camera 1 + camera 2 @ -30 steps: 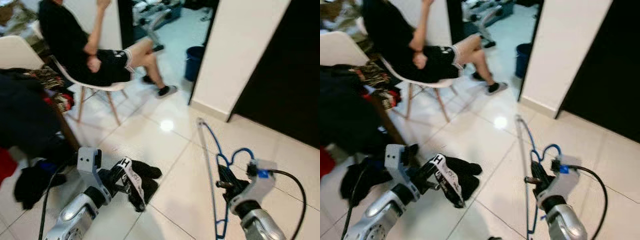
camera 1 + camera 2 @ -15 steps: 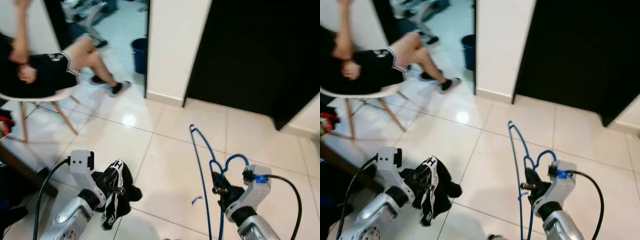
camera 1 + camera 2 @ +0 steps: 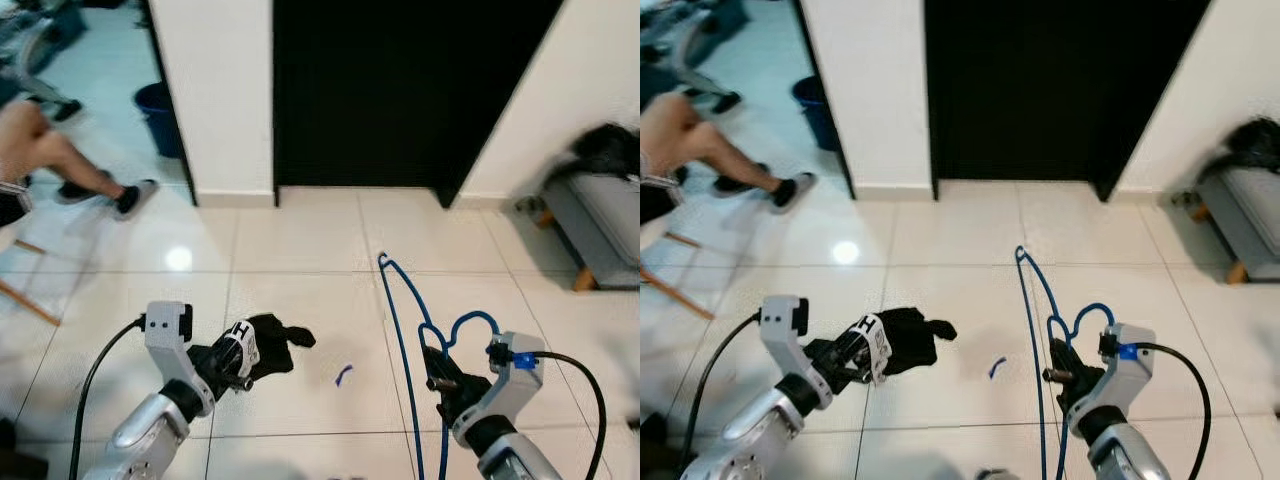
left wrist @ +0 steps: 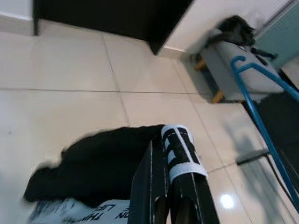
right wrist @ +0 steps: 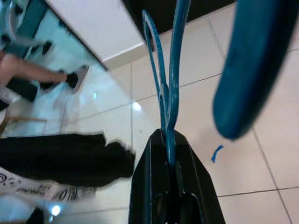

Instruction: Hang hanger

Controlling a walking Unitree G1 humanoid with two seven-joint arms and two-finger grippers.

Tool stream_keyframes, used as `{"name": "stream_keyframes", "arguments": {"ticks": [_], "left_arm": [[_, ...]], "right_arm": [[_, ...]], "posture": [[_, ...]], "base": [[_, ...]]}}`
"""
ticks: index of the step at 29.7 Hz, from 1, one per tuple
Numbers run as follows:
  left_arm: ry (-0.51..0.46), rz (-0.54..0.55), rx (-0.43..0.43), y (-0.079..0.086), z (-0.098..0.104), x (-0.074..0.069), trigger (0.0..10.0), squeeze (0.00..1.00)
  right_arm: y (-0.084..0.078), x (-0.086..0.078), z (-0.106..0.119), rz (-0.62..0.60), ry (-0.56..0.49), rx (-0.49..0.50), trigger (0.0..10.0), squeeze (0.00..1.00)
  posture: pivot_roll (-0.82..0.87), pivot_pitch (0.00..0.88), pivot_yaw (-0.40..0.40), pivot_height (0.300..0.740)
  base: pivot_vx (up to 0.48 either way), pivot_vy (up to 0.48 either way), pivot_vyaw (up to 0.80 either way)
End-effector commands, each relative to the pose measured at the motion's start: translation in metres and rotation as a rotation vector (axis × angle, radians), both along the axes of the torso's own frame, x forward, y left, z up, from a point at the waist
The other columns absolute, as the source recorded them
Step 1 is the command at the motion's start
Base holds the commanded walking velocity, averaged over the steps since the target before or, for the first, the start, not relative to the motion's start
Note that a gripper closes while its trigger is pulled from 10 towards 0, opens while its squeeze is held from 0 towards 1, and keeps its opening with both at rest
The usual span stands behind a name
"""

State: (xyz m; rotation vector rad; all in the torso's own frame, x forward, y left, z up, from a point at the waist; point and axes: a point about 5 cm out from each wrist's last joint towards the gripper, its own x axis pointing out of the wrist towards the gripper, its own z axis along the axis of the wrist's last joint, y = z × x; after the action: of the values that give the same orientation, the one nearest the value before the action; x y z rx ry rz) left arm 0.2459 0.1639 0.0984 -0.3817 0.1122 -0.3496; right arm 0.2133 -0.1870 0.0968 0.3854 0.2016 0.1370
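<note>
**Hanger in the right gripper, garment in the left, only the rack's lower bars yet in sight**

The blue hanger (image 3: 405,330) is held by the right gripper (image 3: 443,383), whose fingers (image 5: 170,182) are closed narrow on the wire just below the hook. From that grip the hanger's long axis runs up and away from the robot, one arm ending in a bend on the side toward the dark doorway (image 3: 400,90), while another length of wire drops past the gripper toward the floor (image 3: 300,240). The hook curls just above the fingers, on the side away from the doorway.

The left gripper (image 3: 238,362) is closed on a black garment with a white printed band (image 3: 262,343); in the left wrist view the fingers (image 4: 154,186) are pressed together with the band draped over one of them and the cloth hanging beyond. Measured from the doorway, both grippers sit well back on the tiled floor, the garment to its left side and the hanger to its right.

The move ahead turns on the hook: it lies right beside the right fingers, so that arm alone can present it, but only the black rack's lower bars can be made out here, on the floor at the right. A grey bench (image 3: 600,215) stands right of the doorway, and a seated person's legs (image 3: 60,165) lie far to its left.
</note>
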Motion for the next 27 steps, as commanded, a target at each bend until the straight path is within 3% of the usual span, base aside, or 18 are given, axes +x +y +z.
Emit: {"name": "stream_keyframes", "arguments": {"ticks": [1,22,26,27], "left_arm": [[0.019,-0.004,-0.01,-0.001,-0.004,-0.002,10.0,0.0],[0.009,-0.096,-0.015,-0.004,-0.001,0.003,10.0,0.0],[-0.006,-0.152,0.098,-0.007,0.0,0.01,10.0,0.0],[-0.031,-0.126,0.171,-0.005,0.005,0.02,10.0,0.0]], "right_arm": [[-0.004,-0.004,-0.004,-0.017,0.023,0.012,10.0,0.0],[-0.003,-0.001,-0.002,-0.003,0.013,0.027,10.0,0.0],[-0.002,0.003,-0.002,0.019,0.01,0.019,10.0,0.0],[-0.001,0.004,-0.002,0.028,0.006,0.015,10.0,0.0]], "posture": [[0.0,0.18,-0.007,0.74],[-0.01,0.187,-0.008,0.74],[-0.01,0.169,-0.004,0.74],[-0.02,0.158,-0.002,0.74]], "base": [[0.0,0.0,-0.8],[0.0,0.0,-0.8],[0.0,0.0,-0.8],[0.0,0.0,-0.8]]}}
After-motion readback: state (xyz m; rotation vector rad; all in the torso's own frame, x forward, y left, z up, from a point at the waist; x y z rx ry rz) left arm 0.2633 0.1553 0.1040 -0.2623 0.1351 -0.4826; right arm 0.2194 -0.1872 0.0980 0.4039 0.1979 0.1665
